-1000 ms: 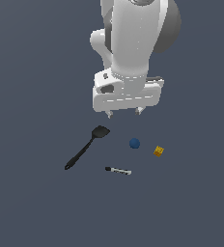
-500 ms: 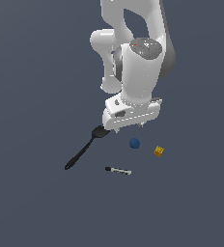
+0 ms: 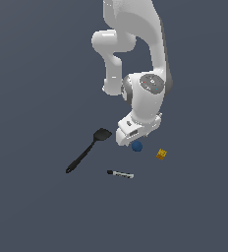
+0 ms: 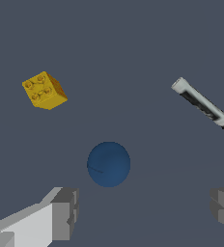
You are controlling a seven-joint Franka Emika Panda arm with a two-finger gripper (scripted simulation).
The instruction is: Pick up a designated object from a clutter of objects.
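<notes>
**Inspector:** Take the blue ball (image 3: 137, 146) as reference. Report across the exterior view, starting from that view's left.

**Assistant:** Well off to the ball's left in that view lies the black spatula (image 3: 88, 150), flat on the grey floor (image 3: 32, 206), its head (image 3: 102, 134) at the end nearer the ball and its handle running away and toward the viewer. Nearer the viewer than the ball, apart from it, lies the marker (image 3: 120, 173), white with a black band. The white arm's hand sits just above the ball, hiding part of its upper edge. To the ball's right in that view, near but not touching, stands the yellow-orange cube (image 3: 161, 154).

**Inspector:** State of the gripper (image 4: 143, 210)?

**Assistant:** In the wrist view its two fingers (image 4: 65, 212) stand wide apart, with nothing between them. The ball (image 4: 108, 164) lies just beyond the fingertips, nearer the one finger than the other; no contact visible.

**Inspector:** Anything else in that view?

**Assistant:** The cube (image 4: 45, 90), studded on top, well apart from the ball; the marker (image 4: 204, 106) likewise apart, partly cut off at the frame edge.
</notes>
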